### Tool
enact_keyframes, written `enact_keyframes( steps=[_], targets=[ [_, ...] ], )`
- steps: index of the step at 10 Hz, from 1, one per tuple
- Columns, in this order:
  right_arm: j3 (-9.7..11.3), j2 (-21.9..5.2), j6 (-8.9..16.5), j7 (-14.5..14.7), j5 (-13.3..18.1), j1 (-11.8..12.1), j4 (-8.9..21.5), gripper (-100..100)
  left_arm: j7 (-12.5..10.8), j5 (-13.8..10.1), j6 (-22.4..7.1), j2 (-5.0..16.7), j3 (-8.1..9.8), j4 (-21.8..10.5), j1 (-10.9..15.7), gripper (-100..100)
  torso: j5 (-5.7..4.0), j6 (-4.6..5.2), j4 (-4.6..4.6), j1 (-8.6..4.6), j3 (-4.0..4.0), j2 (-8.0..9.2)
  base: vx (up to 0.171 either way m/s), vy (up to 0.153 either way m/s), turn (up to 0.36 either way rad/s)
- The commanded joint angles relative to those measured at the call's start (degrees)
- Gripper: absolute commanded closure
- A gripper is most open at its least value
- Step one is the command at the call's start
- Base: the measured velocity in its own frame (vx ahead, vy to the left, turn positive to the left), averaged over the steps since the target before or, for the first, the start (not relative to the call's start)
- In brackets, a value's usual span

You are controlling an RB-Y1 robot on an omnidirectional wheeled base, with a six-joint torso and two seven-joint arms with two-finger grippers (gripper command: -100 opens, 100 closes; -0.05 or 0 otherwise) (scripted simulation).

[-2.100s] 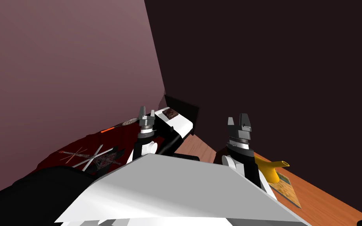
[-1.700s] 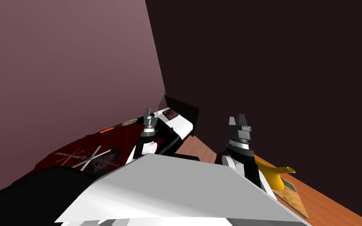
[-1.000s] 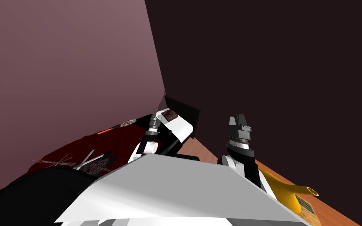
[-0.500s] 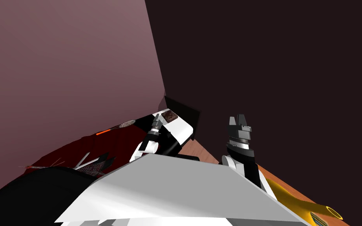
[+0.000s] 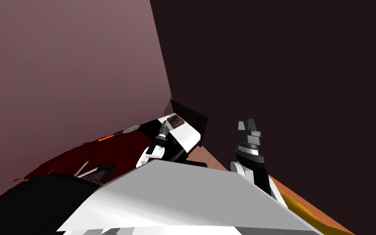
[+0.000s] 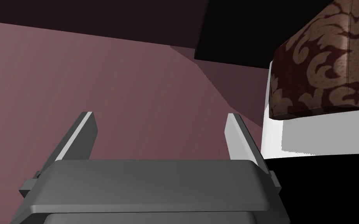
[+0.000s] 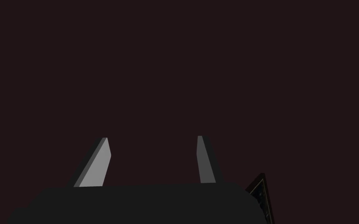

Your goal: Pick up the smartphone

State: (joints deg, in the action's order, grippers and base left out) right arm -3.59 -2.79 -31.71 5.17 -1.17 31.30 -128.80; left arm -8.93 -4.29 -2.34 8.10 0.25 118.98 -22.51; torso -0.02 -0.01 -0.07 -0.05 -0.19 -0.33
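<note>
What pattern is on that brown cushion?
Pale tan swirls on the dark brown cushion, clearest in the left wrist view.

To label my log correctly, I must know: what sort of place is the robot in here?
Probably a corner of a furnished room at home, perhaps a bedroom. A mauve wall meets a dark wall, a patterned cushion lies on white furniture, and a racket lies beside a dark red cover.

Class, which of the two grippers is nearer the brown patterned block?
The left gripper, open beside the brown patterned block; the right gripper points at a dark wall.
</note>
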Motion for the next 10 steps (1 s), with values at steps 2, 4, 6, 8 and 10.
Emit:
enact_keyframes(
  steps=[2,4,6,8,10],
  targets=[
    [0.0,0.0,0.0,0.0,0.0,0.0,0.0,0,-1.6,0.2,-4.7,-0.4,-0.02,-2.9,1.2,-100,0.00,0.01,-0.01,-0.01,-0.01,0.00,0.083,-0.030,0.027],
    [0.0,0.0,0.0,0.0,0.0,0.0,0.0,0,-2.7,0.1,-7.6,-0.3,0.16,-4.6,2.0,-100,-0.01,0.01,0.00,-0.04,0.01,0.03,0.083,-0.026,0.023],
    [0.0,0.0,0.0,0.0,0.0,0.0,0.0,0,-3.8,-0.1,-11.4,-0.1,0.37,-6.3,2.8,-100,0.00,0.01,-0.01,0.01,0.00,0.03,0.076,-0.020,0.028],
    [0.0,0.0,0.0,0.0,0.0,0.0,0.0,0,-4.9,-0.3,-14.5,0.0,0.61,-8.2,3.7,-100,0.00,0.00,0.00,-0.01,0.03,0.07,0.070,-0.028,0.025],
    [0.0,0.0,0.0,0.0,0.0,0.0,0.0,0,-6.0,-0.6,-17.6,0.3,0.88,-10.0,4.6,-100,-0.01,0.01,0.00,-0.03,0.02,0.06,0.075,-0.033,0.026]
  ],
)
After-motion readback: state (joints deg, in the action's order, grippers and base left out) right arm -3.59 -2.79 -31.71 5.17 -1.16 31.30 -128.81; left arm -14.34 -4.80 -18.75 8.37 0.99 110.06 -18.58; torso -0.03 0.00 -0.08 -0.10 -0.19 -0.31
